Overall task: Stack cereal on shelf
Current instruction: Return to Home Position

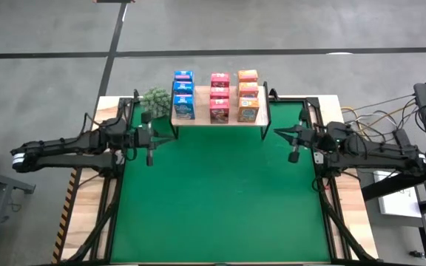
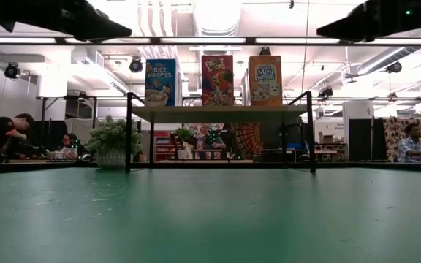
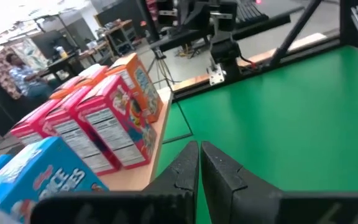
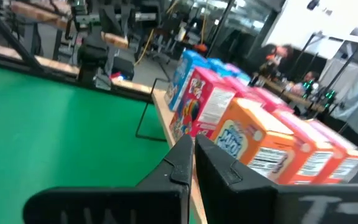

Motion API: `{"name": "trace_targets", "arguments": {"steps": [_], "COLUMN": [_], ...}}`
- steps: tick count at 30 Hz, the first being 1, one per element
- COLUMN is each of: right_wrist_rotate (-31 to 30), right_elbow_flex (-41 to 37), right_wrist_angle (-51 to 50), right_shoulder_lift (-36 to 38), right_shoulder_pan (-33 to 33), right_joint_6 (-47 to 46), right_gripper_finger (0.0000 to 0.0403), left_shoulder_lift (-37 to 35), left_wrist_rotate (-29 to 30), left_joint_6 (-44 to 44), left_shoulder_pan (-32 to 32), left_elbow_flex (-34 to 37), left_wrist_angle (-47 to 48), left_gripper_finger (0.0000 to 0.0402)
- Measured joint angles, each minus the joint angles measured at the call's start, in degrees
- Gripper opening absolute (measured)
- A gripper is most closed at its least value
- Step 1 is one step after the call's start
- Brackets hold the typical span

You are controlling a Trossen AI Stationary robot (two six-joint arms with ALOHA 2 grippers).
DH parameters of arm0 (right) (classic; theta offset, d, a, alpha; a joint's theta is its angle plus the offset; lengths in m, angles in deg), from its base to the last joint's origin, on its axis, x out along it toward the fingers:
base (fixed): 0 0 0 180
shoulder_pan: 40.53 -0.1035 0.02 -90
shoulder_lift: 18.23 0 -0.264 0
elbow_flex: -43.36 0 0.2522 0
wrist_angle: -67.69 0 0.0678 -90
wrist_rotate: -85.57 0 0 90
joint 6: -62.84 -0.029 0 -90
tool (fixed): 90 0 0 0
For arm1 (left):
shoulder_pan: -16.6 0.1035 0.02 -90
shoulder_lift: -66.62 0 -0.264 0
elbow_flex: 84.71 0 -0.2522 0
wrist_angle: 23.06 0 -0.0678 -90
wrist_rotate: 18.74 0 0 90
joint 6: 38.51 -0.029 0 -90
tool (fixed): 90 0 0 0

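As cereal (image 1: pixel 219 94) fills shelf (image 2: pixel 218 114), three rows — blue, pink-red, orange — boxes upright

In the low view the blue box (image 2: pixel 159 82) reads "Rice Krispies" — part of the same name shows on the blue carton (image 3: pixel 39 180) in the left wrist view. The orange box (image 2: pixel 265 80) reads "Mini Wheats" (its smaller print is illegible). The lettering on the pink-red box (image 2: pixel 217 80) reads "Froot Loops".

Three blue cereal boxes (image 1: pixel 183 92), three pink-red cereal boxes (image 1: pixel 219 95) and three orange cereal boxes (image 1: pixel 248 93) are counted, nine in all. One shelf (image 1: pixel 202 120) is seen, and one green plant (image 1: pixel 154 99). Two robot arms are counted, each with one claw: the left claw (image 3: pixel 199 149) and the right claw (image 4: pixel 191 144). One green bench (image 1: pixel 220 192) is seen.
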Motion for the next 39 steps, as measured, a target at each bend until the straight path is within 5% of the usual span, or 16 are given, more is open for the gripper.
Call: {"name": "trace_targets", "arguments": {"steps": [16, 25, 30, 35, 39], "right_wrist_rotate": [0.0, 1.6, 7.4, 16.8, 17.9], "right_elbow_flex": [-10.1, -11.9, -13.3, -14.5, -15.9], "right_wrist_angle": [-1.0, -2.0, -1.4, -0.8, 0.9], "right_shoulder_lift": [21.4, 21.1, 21.9, 22.0, 21.7], "right_shoulder_pan": [0.0, 0.0, 0.0, 0.0, 0.0], "right_joint_6": [1.6, 1.7, -0.4, -3.7, -6.4], "right_gripper_finger": [0.0009, 0.0009, 0.0009, 0.0009, 0.0009], "left_shoulder_lift": [-17.8, -29.2, -35.5, -35.1, -35.8], "left_wrist_rotate": [0.0, 0.0, 0.0, -0.1, -1.5], "left_joint_6": [4.3, 7.5, 10.3, 14.3, 18.3], "left_shoulder_pan": [0.5, 0.6, 0.6, 0.6, 0.6], "left_elbow_flex": [9.7, 14.2, 17.6, 19.9, 21.7], "left_wrist_angle": [-3.3, -3.0, -2.6, -3.2, -3.3], "left_gripper_finger": [0.0, 0.0, 0.0, 0.0, 0.0]}}
